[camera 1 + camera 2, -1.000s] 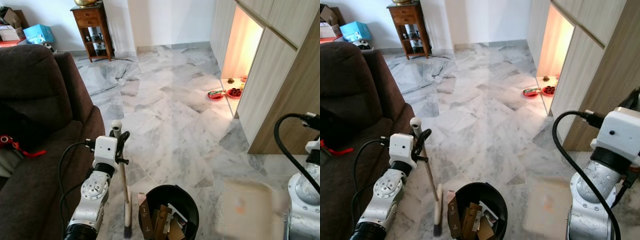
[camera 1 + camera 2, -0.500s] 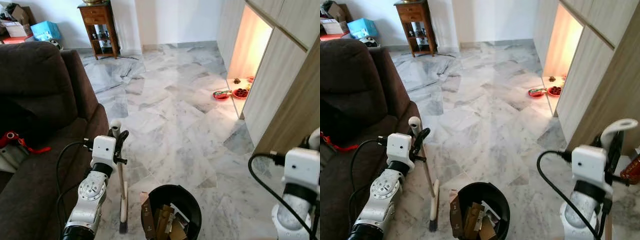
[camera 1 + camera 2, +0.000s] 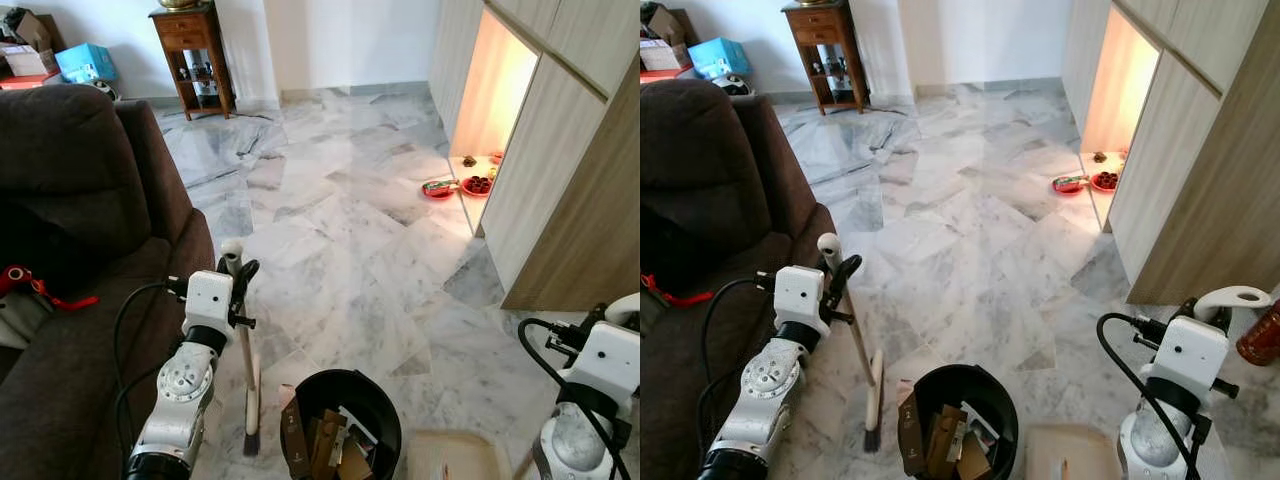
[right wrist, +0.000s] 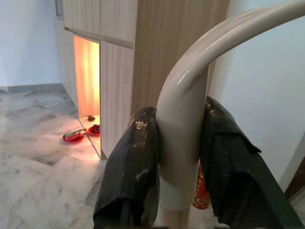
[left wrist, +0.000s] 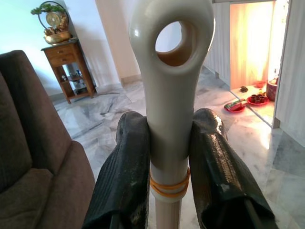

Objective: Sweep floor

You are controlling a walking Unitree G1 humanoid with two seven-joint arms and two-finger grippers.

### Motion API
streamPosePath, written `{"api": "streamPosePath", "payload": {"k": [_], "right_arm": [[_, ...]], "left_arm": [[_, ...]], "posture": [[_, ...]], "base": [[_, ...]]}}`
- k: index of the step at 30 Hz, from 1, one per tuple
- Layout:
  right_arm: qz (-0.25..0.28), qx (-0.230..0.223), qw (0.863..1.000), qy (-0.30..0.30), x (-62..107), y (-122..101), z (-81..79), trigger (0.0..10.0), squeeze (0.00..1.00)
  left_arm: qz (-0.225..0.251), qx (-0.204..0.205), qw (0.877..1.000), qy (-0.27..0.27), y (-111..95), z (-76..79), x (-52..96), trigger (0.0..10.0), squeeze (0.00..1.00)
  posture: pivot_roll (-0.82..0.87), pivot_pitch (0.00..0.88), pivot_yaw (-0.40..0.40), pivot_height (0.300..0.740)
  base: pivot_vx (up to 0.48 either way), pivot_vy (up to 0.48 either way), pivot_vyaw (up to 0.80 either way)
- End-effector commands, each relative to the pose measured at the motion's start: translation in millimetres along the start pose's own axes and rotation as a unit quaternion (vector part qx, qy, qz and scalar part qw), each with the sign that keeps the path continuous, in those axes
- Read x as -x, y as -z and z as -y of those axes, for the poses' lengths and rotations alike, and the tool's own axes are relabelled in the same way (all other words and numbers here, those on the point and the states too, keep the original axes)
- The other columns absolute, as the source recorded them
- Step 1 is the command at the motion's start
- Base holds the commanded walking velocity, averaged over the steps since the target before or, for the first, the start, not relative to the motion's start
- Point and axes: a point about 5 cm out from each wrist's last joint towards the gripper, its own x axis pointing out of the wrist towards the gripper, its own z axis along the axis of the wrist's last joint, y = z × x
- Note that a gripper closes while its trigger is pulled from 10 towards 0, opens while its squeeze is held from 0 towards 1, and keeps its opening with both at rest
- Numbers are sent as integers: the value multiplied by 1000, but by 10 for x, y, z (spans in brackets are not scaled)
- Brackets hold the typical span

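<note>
Broom stands nearly upright at about 7 o'clock in the head view, its cream handle clamped between the two black fingers of the left gripper, which press against the shaft just below the hanging loop. Its dark bristles touch the marble floor just beside a black bin full of cardboard scraps at 6 o'clock. At 5 o'clock the right gripper is closed tight around the curved cream handle of a dustpan, whose beige pan lies flat on the floor next to the bin.

Grey-veined white marble tiles run from the robot's feet to a white wall at 12 o'clock, offering wide open floor through the centre of the room. A dark brown sofa hems the left edge from 8 to 10 o'clock, with a red strap on its seat. A wooden side table stands at 11 o'clock, a blue box near it. Wood-panelled cabinets line the right side from 1 to 3 o'clock, with a lit niche and red dishes at its floor-level mouth.
</note>
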Motion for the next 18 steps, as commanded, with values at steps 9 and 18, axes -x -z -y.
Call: {"api": "streamPosePath", "payload": {"k": [9,18], "right_arm": [[15,-13,1000,-11,-27,-15,-22,10000,0],[18,-14,1000,-14,-32,-11,-33,10000,0]], "left_arm": [[-1,5,1000,10,2,5,10,10000,0],[0,8,1000,11,1,12,12,10000,0]], "posture": [[-94,7,87,740],[-94,3,86,740]], "base": [[0,0,0],[0,0,0]]}}
